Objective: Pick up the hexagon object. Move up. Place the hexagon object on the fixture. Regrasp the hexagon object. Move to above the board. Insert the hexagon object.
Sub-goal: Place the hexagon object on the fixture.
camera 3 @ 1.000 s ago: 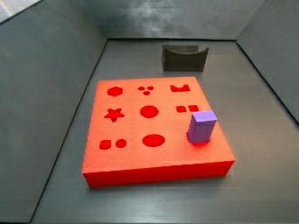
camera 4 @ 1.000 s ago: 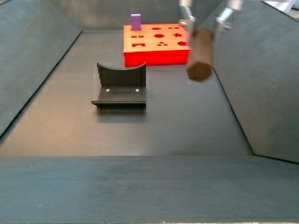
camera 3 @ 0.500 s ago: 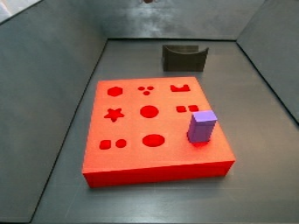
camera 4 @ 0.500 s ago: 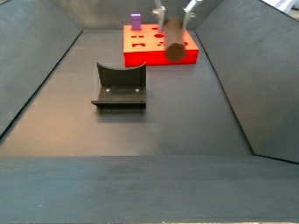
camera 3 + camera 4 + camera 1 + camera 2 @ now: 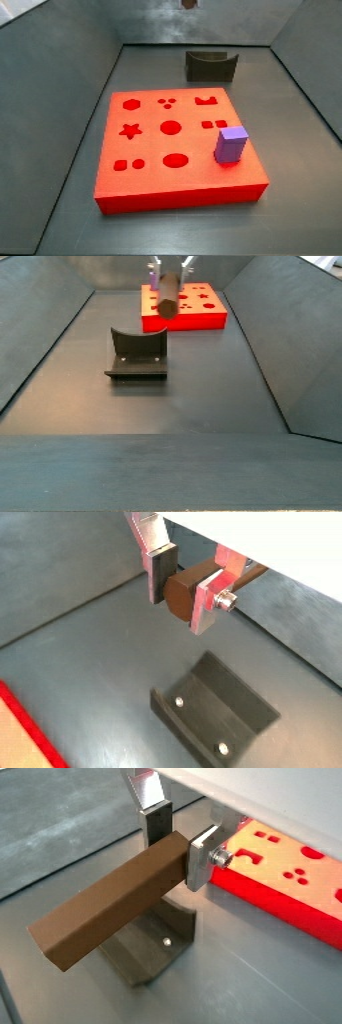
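Hexagon object (image 5: pixel 114 908) is clamped at one end between the fingers of the gripper (image 5: pixel 174 843), carried in the air above the fixture (image 5: pixel 214 708); judged step: placing it on the fixture, so the next move calls for lowering the peg into the curved notch. Board (image 5: pixel 174 145) carries a purple block (image 5: pixel 231 144) near one edge, well apart, and nothing blocks the descent

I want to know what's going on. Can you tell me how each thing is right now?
End effector: shut on the hexagon object, up in the air.
Hexagon object: held at one end, lifted.
Fixture: on the floor, notch empty.
Board: flat on the floor.
Purple block: standing upright on the board.
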{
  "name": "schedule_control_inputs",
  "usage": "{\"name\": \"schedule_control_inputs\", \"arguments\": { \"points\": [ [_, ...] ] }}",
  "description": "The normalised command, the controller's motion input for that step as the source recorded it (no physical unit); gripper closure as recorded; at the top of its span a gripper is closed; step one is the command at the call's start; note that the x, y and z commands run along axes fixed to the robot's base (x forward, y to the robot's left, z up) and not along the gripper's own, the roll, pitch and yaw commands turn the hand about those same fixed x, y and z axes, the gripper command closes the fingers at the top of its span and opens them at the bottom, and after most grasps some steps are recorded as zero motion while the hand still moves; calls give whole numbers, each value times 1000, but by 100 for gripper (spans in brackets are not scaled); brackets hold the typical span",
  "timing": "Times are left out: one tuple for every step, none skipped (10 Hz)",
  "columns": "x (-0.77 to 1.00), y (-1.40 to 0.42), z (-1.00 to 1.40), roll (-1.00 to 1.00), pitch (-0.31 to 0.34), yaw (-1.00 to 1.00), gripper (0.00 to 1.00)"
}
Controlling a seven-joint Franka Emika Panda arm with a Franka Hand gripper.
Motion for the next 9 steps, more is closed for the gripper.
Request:
{"name": "schedule_control_inputs", "arguments": {
  "points": [
    [1000,-138,-22,-49,75,28,100],
    [1000,-100,-17,-34,95,28,100],
    [958,-76,-15,-24,110,30,100],
    [722,51,83,-1000,106,-101,100],
    [570,87,83,-1000,115,-109,100],
    [505,99,65,-1000,119,-120,100],
    [383,68,17,-1000,124,-125,100],
    [292,52,9,-1000,129,-129,100],
    [169,46,7,-1000,135,-139,100]
  ]
}}
